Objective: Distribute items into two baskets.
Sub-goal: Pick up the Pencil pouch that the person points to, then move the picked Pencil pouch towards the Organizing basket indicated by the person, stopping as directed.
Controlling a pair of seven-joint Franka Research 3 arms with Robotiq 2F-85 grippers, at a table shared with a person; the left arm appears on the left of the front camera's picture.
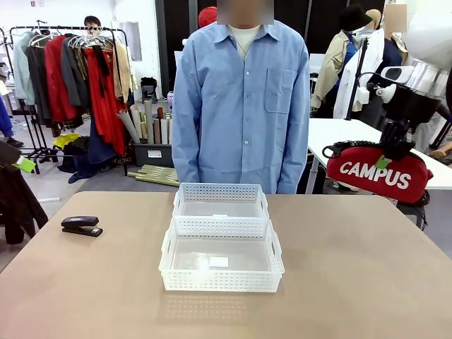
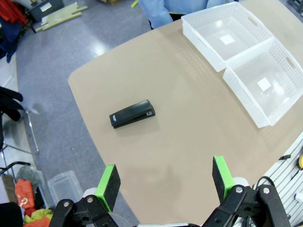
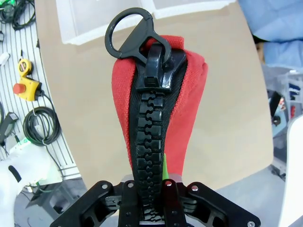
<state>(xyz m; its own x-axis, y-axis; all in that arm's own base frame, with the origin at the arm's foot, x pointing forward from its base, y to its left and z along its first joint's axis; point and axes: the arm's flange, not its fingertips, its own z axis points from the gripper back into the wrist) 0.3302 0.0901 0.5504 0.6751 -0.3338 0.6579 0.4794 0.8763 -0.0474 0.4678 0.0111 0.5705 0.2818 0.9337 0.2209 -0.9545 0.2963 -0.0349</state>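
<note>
My right gripper point(image 1: 385, 159) is shut on the top of the red "CAMPUS" pouch point(image 1: 378, 174), which hangs high off the table's right side. The right wrist view looks straight down the pouch point(image 3: 158, 109) along its black zipper, with the jaws clamped on it at the bottom. The small black stapler point(image 1: 81, 226) lies on the table's left part; in the left wrist view the stapler point(image 2: 133, 113) sits ahead of my open left gripper point(image 2: 164, 182), which hovers well above it. Two white baskets point(image 1: 263, 248) point(image 1: 222, 191) stand end to end at mid-table; both look empty.
A person in a blue shirt point(image 1: 241, 106) stands at the far edge behind the baskets. A clothes rack point(image 1: 70, 70) and another white table point(image 1: 339, 134) are beyond. Cables and a yellow button box point(image 3: 26, 85) lie beside the table in the right wrist view.
</note>
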